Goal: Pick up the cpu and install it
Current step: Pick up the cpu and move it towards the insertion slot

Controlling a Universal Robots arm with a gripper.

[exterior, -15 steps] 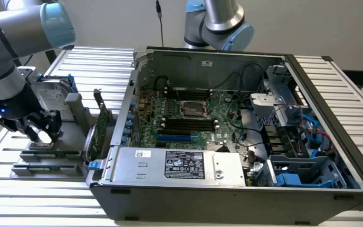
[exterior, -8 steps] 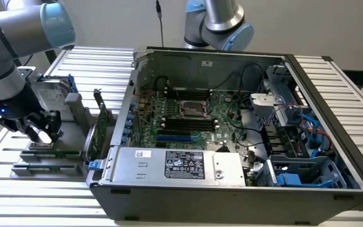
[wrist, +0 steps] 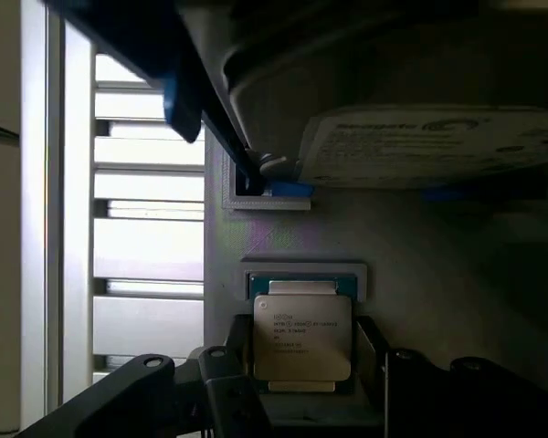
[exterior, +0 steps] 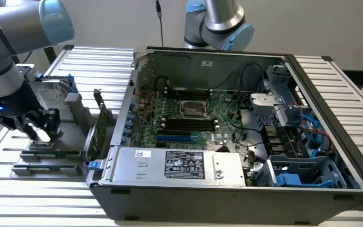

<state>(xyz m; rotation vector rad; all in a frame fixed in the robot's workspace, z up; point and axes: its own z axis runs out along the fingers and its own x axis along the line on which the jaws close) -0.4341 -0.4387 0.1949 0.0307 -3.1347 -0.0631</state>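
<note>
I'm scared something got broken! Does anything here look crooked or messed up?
Nothing stands out. The cpu lies flat and square in its grey holder, and the open computer case shows nothing spilled or tipped.

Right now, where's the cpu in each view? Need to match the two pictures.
Exterior view: cpu is a pale patch on the grey holder at the exterior view's left, outside the computer case.
Wrist view: cpu is a pale square with printed text, seated in a dark recess.
Shared landmark: the hard drive with blue rails, next to the cpu.
</note>
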